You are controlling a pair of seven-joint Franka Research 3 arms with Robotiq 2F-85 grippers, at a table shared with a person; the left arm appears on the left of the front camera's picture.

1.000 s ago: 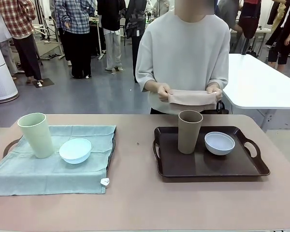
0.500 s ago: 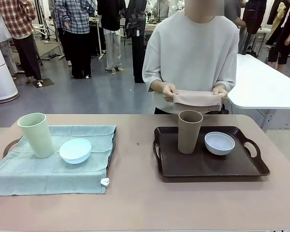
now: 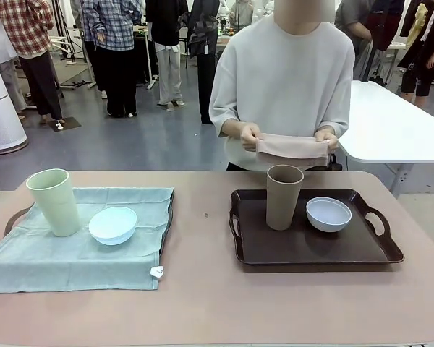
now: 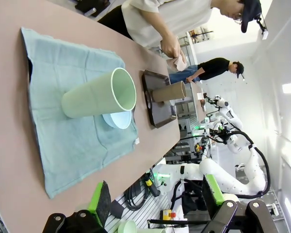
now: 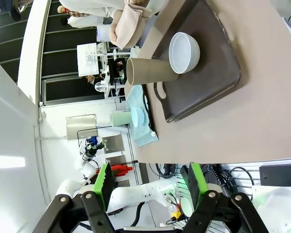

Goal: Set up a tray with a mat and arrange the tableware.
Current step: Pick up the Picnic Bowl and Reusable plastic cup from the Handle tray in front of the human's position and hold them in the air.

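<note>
On the left a teal mat (image 3: 72, 256) lies over a dark tray whose handle (image 3: 13, 218) peeks out. On the mat stand the pale green tumbler (image 3: 53, 201) and the light blue bowl (image 3: 113, 225). On the right a bare brown tray (image 3: 304, 249) carries the brown tumbler (image 3: 283, 196) and the white bowl (image 3: 328, 214). Across the table a person holds a folded beige cloth (image 3: 293, 148) in both hands. My left gripper (image 4: 157, 196) is open, well back from the green tumbler (image 4: 99, 94). My right gripper (image 5: 150, 184) is open, away from the brown tray (image 5: 218, 82).
The pinkish table (image 3: 202, 303) has bare room between the two trays and along its near edge. A white table (image 3: 390, 123) stands behind on the right. Several people stand far back.
The person has shifted a little to the right with the folded cloth still in both hands. Nothing on the table has moved.
</note>
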